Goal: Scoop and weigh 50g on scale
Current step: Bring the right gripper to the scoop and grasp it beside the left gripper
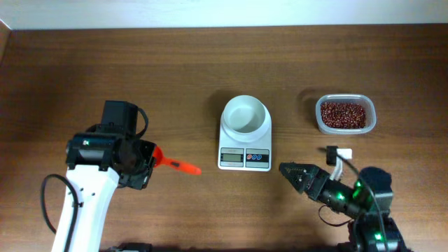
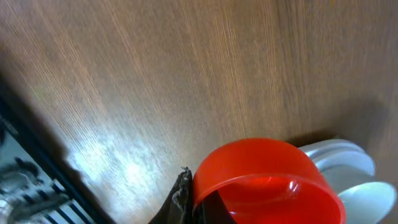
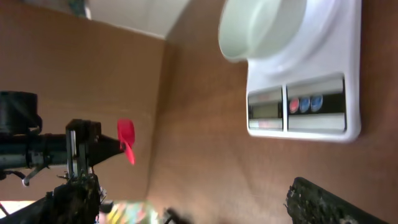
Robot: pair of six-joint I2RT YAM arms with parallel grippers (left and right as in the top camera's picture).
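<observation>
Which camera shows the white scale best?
Overhead: the whole scale shows, bowl and display together. The right wrist view crops its bowl; the left wrist view catches only a white sliver behind the red scoop.

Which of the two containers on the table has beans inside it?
The clear rectangular tub to the right of the scale: it holds reddish-brown beans. The round white bowl on the scale is empty.

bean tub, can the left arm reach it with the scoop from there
Probably, but a stretch: the scale stands between the scoop in the left tool and the bean tub.
</observation>
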